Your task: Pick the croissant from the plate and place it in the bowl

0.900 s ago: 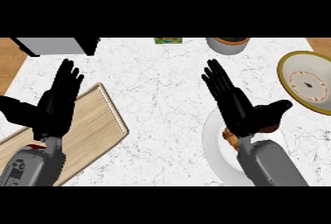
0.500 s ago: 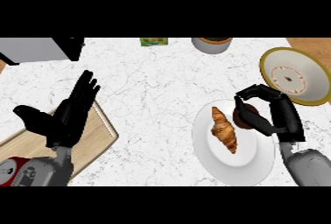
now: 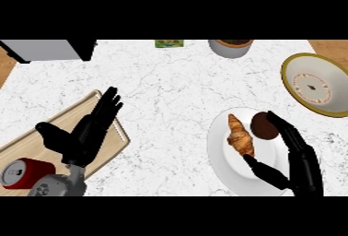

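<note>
A golden croissant [image 3: 240,134] lies on the left half of a white plate [image 3: 228,173] at the lower right. Beside it on the plate sits a dark brown round piece [image 3: 263,126]. The bowl [image 3: 316,84], yellow-rimmed with a pale patterned inside, stands at the right edge, above the plate. My right hand [image 3: 300,156] hovers over the plate's right side, open. Its fingers stretch up past the brown piece and its thumb points at the croissant's near end. My left hand [image 3: 87,133] rests open, fingers up, over a wooden board.
The wooden cutting board [image 3: 37,138] lies at the lower left with a red can [image 3: 21,172] on it. A grey appliance [image 3: 48,49], a green packet [image 3: 168,44] and a potted plant [image 3: 231,46] line the far edge of the white marble counter.
My right hand has dropped from beside the bowl to the plate's right side and uncurled its fingers. The brown piece now shows. The left hand has stayed over the board.
</note>
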`<state>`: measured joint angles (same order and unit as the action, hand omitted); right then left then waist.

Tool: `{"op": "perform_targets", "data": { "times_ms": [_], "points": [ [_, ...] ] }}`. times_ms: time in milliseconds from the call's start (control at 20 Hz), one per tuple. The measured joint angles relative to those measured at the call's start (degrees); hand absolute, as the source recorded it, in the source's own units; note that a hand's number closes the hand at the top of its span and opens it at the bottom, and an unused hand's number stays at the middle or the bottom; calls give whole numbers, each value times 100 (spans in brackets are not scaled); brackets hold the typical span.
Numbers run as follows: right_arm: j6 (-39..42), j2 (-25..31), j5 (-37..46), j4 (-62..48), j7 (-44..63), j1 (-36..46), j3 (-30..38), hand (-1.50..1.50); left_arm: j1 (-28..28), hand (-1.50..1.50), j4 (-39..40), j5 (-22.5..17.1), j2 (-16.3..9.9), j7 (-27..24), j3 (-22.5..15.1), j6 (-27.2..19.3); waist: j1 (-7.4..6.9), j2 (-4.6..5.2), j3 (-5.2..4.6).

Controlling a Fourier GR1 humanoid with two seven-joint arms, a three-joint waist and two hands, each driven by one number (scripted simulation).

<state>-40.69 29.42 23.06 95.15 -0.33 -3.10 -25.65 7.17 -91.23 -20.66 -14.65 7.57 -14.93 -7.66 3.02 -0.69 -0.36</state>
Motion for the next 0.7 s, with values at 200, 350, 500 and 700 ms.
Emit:
{"op": "perform_targets", "data": {
  "times_ms": [200, 350, 500, 700],
  "points": [
    [95, 385, 1202, 42, 1134, -276, -70, -150, -63, 0, -9, 14, -26, -36, -38, 86, -35, 5, -26],
    [542, 463, 1908, 259, 2189, -294, -85, -150, -52, 0, 37, 32, -5, -99, -53, 126, -65, 15, -37],
    [1295, 431, 2415, 594, 3294, -190, -165, -150, -65, 0, 64, 40, 6, -133, -80, 178, -137, 25, -37],
    [2542, 134, 2849, 1047, 4795, 167, -391, -150, 12, 0, 110, 28, 50, -123, -111, 246, -242, 44, -23]
  ]
}}
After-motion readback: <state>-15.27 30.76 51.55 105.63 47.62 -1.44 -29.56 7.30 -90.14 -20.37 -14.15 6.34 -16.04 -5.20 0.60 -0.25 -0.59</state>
